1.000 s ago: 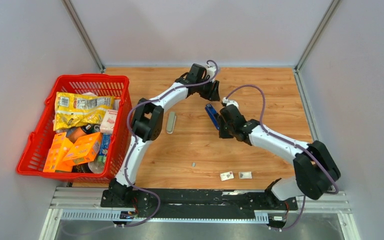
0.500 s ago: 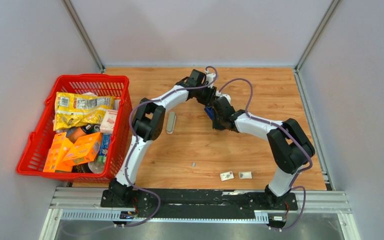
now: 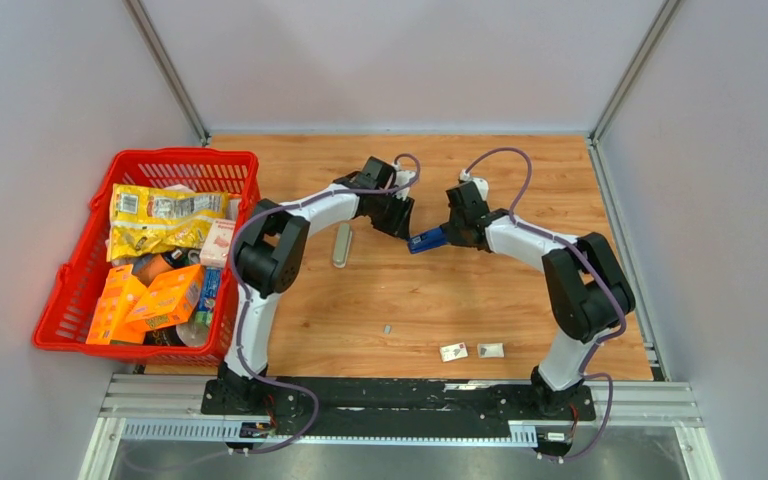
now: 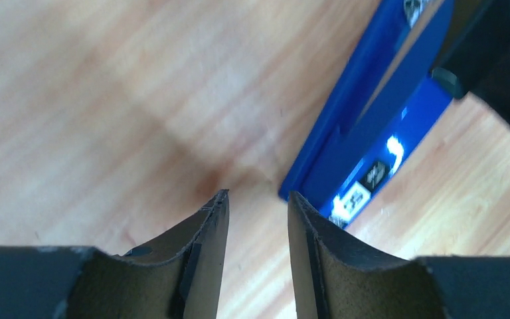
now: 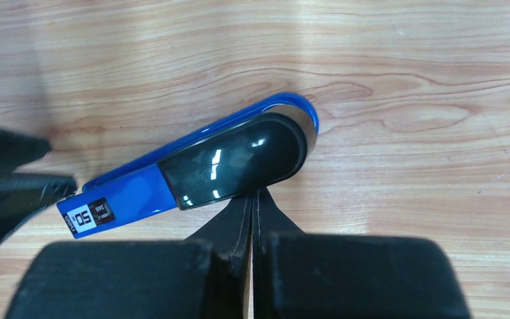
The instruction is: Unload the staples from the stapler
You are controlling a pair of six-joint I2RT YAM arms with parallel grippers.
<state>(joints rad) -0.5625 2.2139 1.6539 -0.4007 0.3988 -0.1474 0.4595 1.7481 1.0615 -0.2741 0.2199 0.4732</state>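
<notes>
The blue stapler [image 3: 426,240] with a black top lies on the wooden table between my two grippers; it also shows in the right wrist view [image 5: 192,176] and the left wrist view [image 4: 372,126]. My right gripper [image 5: 252,197] is shut, its joined tips touching the stapler's black rear part, holding nothing. My left gripper [image 4: 257,195] is open with a narrow gap, empty, its right finger [image 4: 319,252] just beside the stapler's front end. One tiny grey staple strip [image 3: 387,328] lies on the table nearer the front.
A grey stapler [image 3: 341,245] lies between the arms. A red basket [image 3: 80,262] full of packets stands at the left. Two small white printed packets [image 3: 453,351] [image 3: 490,350] lie near the front edge. Grey walls enclose the table.
The right gripper swung from the stapler's near side to its far right end, and the stapler turned from diagonal to nearly level. The left gripper moved down and left towards the stapler's front end.
</notes>
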